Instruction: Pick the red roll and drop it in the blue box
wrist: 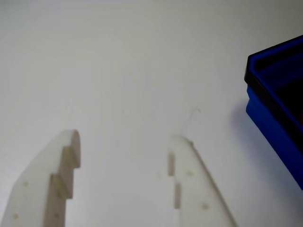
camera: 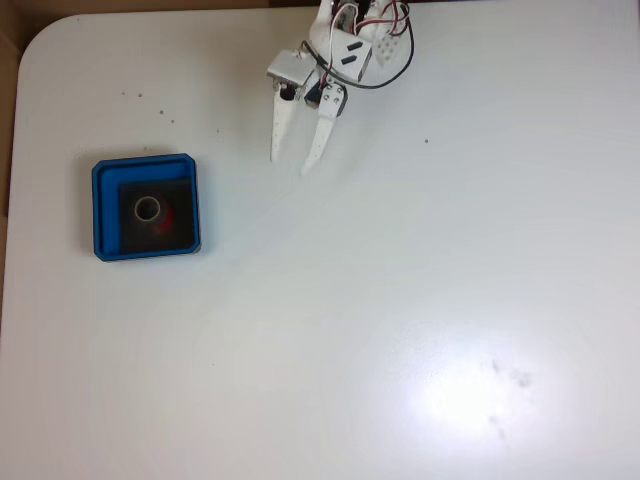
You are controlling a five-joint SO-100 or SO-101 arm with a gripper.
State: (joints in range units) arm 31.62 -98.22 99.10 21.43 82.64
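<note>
The red roll lies inside the blue box at the left of the table in the fixed view, its pale core ring showing on the black floor. My white gripper hangs at the top middle, well to the right of the box, open with nothing between its fingers. In the wrist view the gripper points at bare white table, and a corner of the blue box shows at the right edge.
The white table spreads wide to the right and toward the front. Its rounded corner and left edge lie just beyond the box. Small dark specks dot the surface near the top left.
</note>
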